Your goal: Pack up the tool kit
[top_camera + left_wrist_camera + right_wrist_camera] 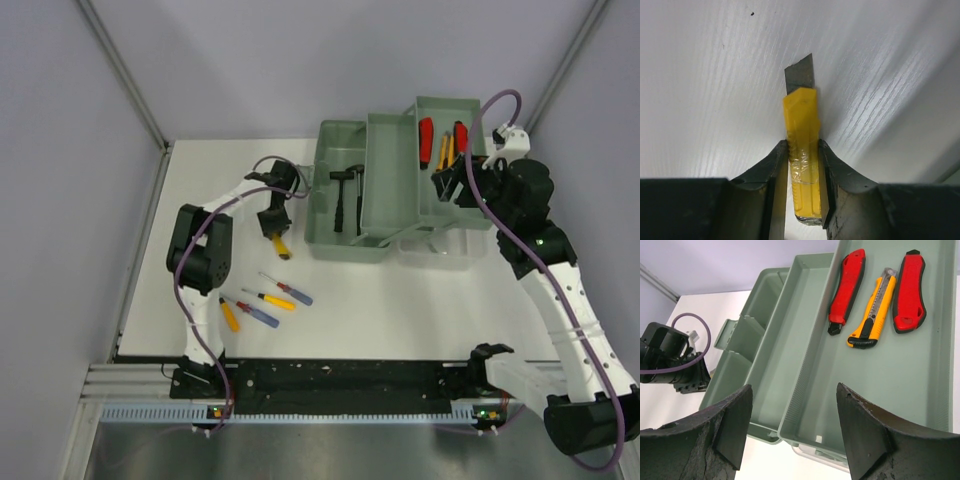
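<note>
The grey-green tool kit (345, 240) stands open at the table's back, its trays (900, 390) folded out. A small hammer (345, 195) lies in the lower box. In the upper tray a yellow knife (872, 310) lies between two red-handled tools (847, 282). My left gripper (803, 150) is down at the table, left of the box, shut on a second yellow knife (802, 125) with its blade (800, 75) pointing away. My right gripper (792, 425) hovers open over the near edge of the trays, holding nothing.
Several screwdrivers (272, 299) with yellow, red and blue handles lie loose on the white table in front of the left arm. The translucent lid (440, 250) sticks out under the box's front right. Grey walls close the back and sides.
</note>
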### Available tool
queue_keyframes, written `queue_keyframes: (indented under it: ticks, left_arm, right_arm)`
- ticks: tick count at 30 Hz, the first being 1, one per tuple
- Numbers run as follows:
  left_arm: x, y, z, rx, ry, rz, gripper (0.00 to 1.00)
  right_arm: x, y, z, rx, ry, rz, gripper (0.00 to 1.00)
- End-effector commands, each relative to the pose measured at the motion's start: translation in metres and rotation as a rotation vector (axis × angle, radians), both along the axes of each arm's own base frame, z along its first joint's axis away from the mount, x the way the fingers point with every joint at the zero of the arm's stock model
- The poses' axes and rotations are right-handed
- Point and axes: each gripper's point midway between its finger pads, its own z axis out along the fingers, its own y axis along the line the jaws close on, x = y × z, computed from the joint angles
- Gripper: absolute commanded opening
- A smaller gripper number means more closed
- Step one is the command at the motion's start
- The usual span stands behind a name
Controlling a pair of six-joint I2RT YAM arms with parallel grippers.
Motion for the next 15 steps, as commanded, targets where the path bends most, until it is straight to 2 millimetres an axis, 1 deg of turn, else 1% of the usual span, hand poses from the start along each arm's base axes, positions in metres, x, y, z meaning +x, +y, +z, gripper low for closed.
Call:
queue_keyframes:
  ticks: [1, 4, 6, 10, 11, 13, 14, 15]
  left_arm:
    - [0.002, 0.002, 0.046, -0.001, -0.073, -0.046, 0.0]
    - [0.005, -0.003, 0.087, -0.051, -0.162, -0.067, 0.0]
    - [0.006, -0.007, 0.119, -0.088, -0.23, -0.076, 0.0]
    - [0.007, -0.024, 0.202, -0.162, -0.415, -0.139, 0.0]
    - [0.006, -0.029, 0.219, -0.181, -0.453, -0.154, 0.0]
    - [0.003, -0.044, 0.257, -0.232, -0.534, -0.204, 0.0]
    - [0.002, -0.054, 0.272, -0.266, -0.571, -0.24, 0.0]
    - [0.0, -0.071, 0.287, -0.317, -0.601, -0.287, 0.0]
  right_arm:
    - [-0.01, 0.006, 0.031, 0.045, -0.074, 0.038, 0.67]
    - [-0.014, 0.008, 0.035, 0.055, -0.074, 0.05, 0.67]
    - [-0.016, 0.008, 0.037, 0.061, -0.074, 0.049, 0.67]
    - [-0.023, 0.004, 0.048, 0.071, -0.094, 0.035, 0.67]
    - [-0.025, 0.004, 0.05, 0.074, -0.098, 0.034, 0.67]
    - [-0.028, 0.003, 0.053, 0.075, -0.104, 0.031, 0.67]
    - [-0.03, 0.002, 0.055, 0.079, -0.108, 0.031, 0.67]
    - [-0.032, 0.002, 0.057, 0.082, -0.11, 0.028, 0.67]
